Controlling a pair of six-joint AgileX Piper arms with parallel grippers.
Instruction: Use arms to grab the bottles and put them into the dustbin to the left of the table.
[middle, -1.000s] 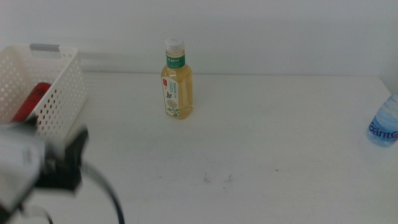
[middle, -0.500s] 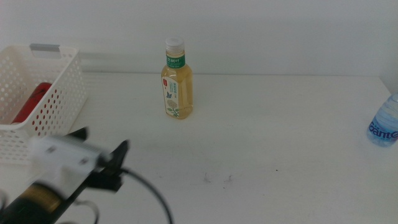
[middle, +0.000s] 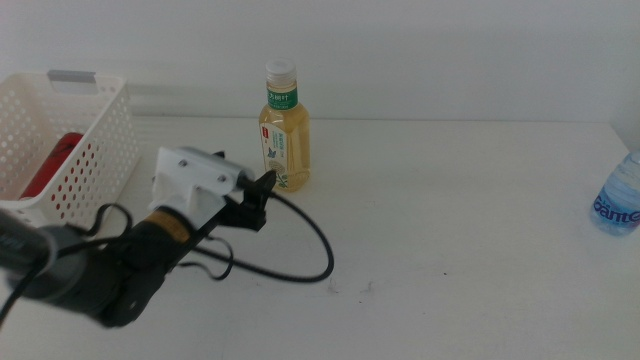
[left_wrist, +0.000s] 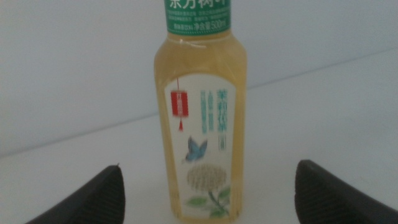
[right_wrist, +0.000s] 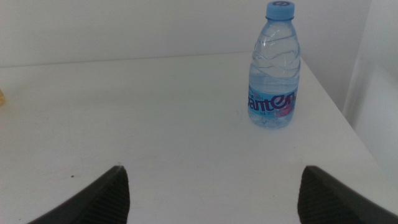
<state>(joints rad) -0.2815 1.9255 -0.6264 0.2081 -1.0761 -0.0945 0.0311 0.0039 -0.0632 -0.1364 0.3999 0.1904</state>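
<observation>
The yellow tea bottle (middle: 285, 132) with white cap and green label stands upright at the back middle of the table (middle: 450, 220). My left gripper (middle: 262, 196) is just in front of it, jaws open. The left wrist view has the tea bottle (left_wrist: 202, 118) centred between the spread jaws, untouched. The red can (middle: 48, 165) lies inside the white dustbin (middle: 95, 150) at the left. At the right edge stands the clear water bottle (middle: 618, 196). In the right wrist view, the water bottle (right_wrist: 273, 71) is far ahead of my open right gripper (right_wrist: 208, 190), which is out of the middle view.
A black cable (middle: 300, 262) loops from the left arm across the table in front of the tea bottle. A white wall runs behind the table. The table's right edge passes close to the water bottle.
The left arm has swung from the bottom left corner forward and right, bringing its open gripper up to the tea bottle. The bottles and dustbin have not moved.
</observation>
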